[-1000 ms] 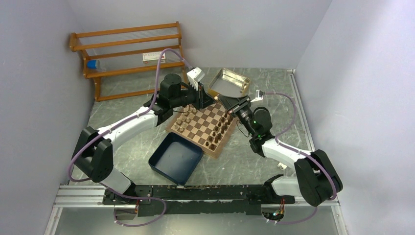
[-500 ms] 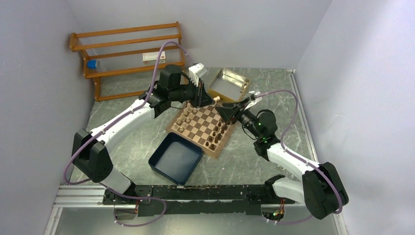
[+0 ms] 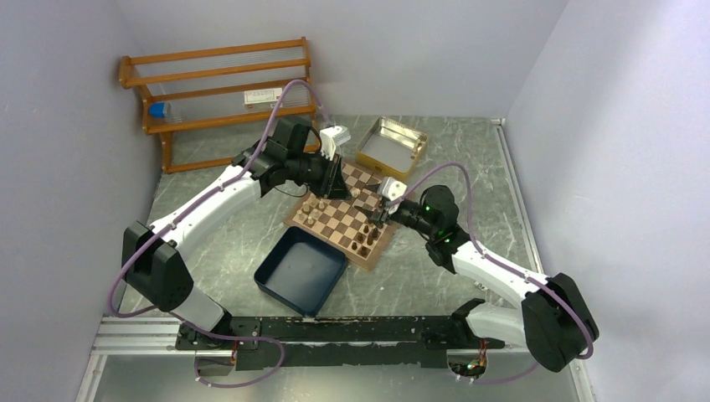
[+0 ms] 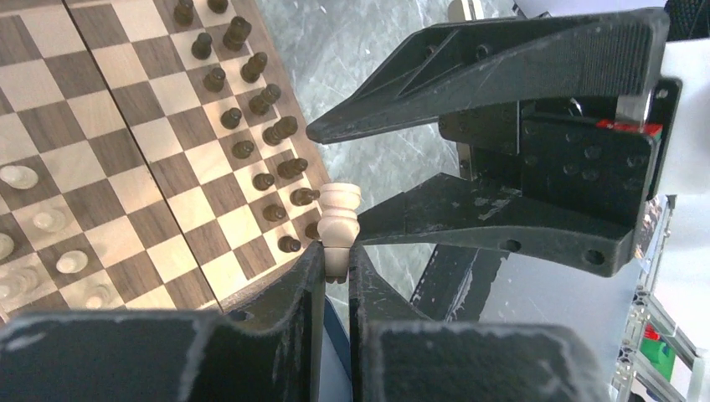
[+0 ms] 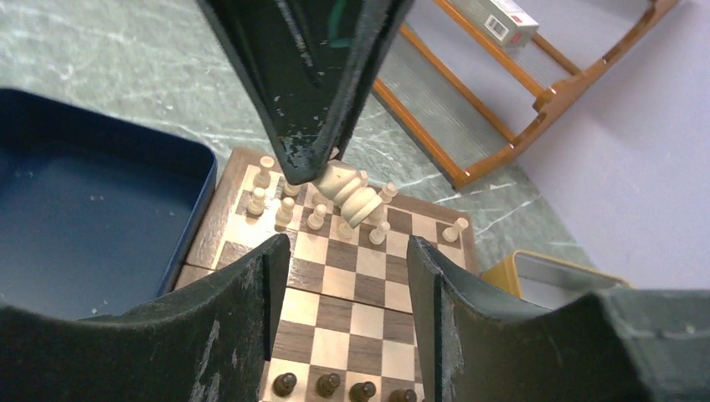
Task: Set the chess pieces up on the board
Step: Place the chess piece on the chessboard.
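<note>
Left tool (image 4: 336,261) pinched a tan piece (image 4: 339,219) by its base, holding it in the air over the board (image 3: 333,219). Right tool (image 5: 347,251) stood spread and pointed at the piece, which lay just off its tips; contact could not be judged. Dark pieces (image 4: 251,126) lined the board edge nearest the right tool.

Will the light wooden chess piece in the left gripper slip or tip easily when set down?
The light tan turned wooden chess piece looks rigid and probably light. Smooth and round, pinched at one end by the left gripper, it may swivel. Tall and narrow, it could tip on the checkered wooden board.
</note>
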{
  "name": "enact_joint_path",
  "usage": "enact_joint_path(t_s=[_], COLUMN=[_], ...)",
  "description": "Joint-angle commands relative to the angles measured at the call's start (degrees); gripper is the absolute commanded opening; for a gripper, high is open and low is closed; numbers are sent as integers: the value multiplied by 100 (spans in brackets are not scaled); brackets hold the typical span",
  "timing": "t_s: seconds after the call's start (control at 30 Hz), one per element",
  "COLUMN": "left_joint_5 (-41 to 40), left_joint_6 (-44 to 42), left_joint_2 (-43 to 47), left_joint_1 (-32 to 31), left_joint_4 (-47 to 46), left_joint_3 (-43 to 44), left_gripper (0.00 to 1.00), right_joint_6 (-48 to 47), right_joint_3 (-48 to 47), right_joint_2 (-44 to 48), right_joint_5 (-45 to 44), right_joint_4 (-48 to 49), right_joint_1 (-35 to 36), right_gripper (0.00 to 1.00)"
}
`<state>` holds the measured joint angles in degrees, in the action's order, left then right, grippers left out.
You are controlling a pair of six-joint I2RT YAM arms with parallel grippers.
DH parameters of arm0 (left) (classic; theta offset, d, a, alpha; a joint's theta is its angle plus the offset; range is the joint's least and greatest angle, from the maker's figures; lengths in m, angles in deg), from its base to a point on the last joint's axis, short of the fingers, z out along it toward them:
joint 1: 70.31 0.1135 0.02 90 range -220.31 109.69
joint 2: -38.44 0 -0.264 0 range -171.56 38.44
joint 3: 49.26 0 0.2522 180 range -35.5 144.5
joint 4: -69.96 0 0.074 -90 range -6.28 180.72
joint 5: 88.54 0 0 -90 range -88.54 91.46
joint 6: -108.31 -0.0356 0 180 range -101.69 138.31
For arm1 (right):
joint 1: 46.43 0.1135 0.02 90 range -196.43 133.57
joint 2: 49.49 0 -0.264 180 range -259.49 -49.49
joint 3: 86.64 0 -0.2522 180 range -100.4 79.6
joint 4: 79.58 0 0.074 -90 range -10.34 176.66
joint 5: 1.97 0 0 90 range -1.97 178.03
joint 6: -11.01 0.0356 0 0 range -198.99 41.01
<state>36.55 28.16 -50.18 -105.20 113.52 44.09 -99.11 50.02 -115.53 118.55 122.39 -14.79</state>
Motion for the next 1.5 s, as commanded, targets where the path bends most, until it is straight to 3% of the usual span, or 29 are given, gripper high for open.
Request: enact_joint_path(t_s=[0.0,0.4,0.63,0.9,1.07,1.33,1.4,1.47], left_joint_5=[277,436,310,412,361,-116,-196,-389], left_joint_6=[-97,-116,10,776,959,925,881,743], left_joint_2=[17,-231,-242,172,281,345,309,223], left_joint_1=[44,44,132,433,436,432,431,435], left_joint_4=[347,521,467,-676,-1043,-1130,-1091,-878], left_joint_3=[225,357,462,145,23,-5,29,152], left_gripper=[5,5,5,6,5,5,5,5], right_joint_6=[-1199,-1410,-1570,-839,-376,309,558,972], right_joint_3=[-180,-212,-188,-99,-142,-90,-31,2], right_joint_2=[79,9,9,-188,-321,-637,-673,-631], right_joint_5=[181,102,174,217,237,292,205,-47], right_joint_4=[-277,34,-236,156,457,801,1018,1131], right_joint_1=[177,431,513,570,596,645,643,642], right_gripper=[57,55,34,9,3,0,7,20])
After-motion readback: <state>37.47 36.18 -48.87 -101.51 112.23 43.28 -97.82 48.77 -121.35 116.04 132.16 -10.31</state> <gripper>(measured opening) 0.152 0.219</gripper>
